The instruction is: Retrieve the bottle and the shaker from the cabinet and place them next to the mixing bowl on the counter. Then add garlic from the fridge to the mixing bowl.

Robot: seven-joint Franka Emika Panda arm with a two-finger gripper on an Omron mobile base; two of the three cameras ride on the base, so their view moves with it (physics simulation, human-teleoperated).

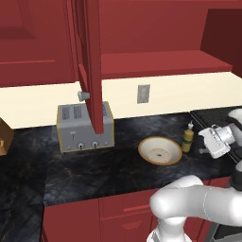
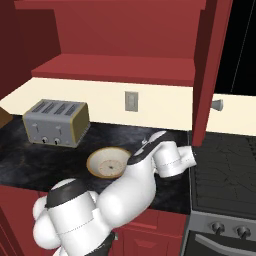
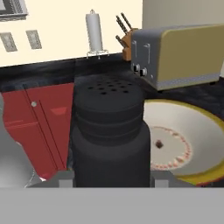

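A black shaker [image 3: 109,131] with a perforated cap sits close up between my gripper's [image 3: 109,180] jaws, which are shut on it. The hand [image 1: 215,139] hovers low over the black counter [image 1: 94,165], just right of the olive-yellow bottle [image 1: 188,138]. That bottle stands upright on the counter beside the mixing bowl [image 1: 159,150], whose cream inside lies beyond the shaker [image 3: 183,135]. My arm hides part of the bowl [image 2: 108,162] from the right side. The red cabinet door [image 1: 90,61] hangs open above, and its shelf [image 1: 160,61] is bare.
A silver toaster [image 1: 85,126] stands left of the bowl under the open door. A stove [image 2: 225,165] borders the counter on the right. A knife block [image 3: 124,39] and a white cylinder on a stand [image 3: 93,30] sit farther along the counter.
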